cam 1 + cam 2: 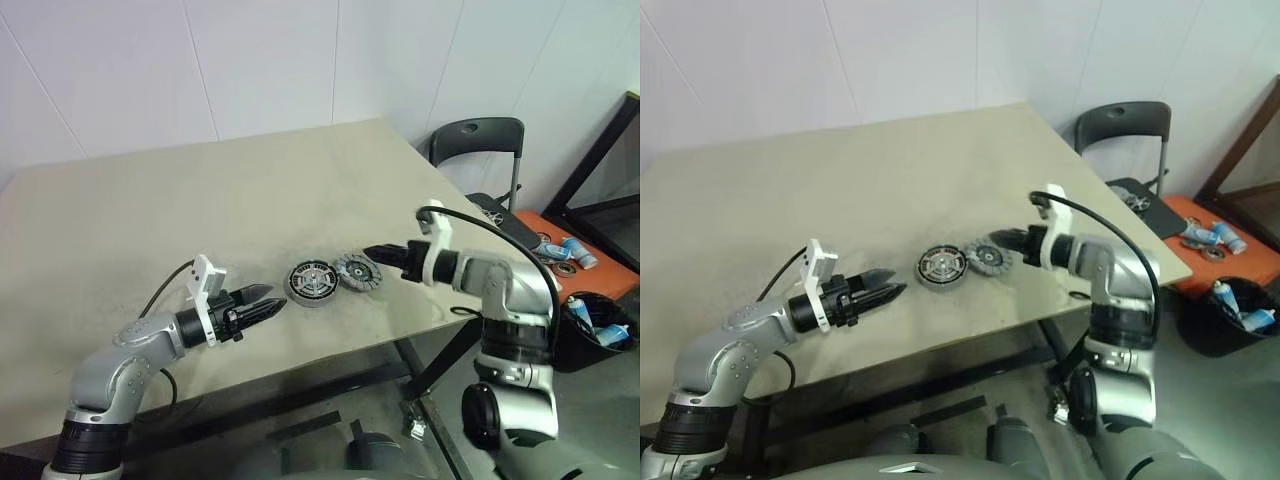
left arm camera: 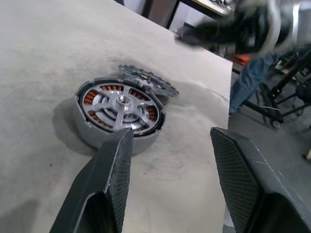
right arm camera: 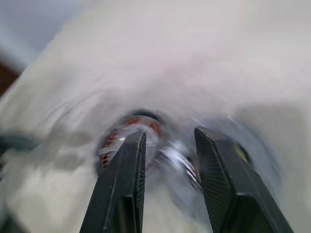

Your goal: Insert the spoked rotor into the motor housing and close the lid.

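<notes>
Two round metal parts on matte table (image 1: 150,230): spoked rotor (image 2: 119,108) inside coppery motor housing (image 1: 311,281), notched lid (image 1: 357,271) beside; both fingers open, empty.

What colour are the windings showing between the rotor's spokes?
Coppery orange-brown windings, between silver spokes of the round grey motor housing; clearest in the left wrist view.

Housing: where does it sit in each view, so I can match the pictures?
Left eye view: housing just below centre.
Right eye view: slightly left of centre.
Left wrist view: just ahead of the left gripper, windings showing.
Right wrist view: blurred coppery ring ahead of the right gripper.
Shared landmark: lid, right beside it.
</notes>
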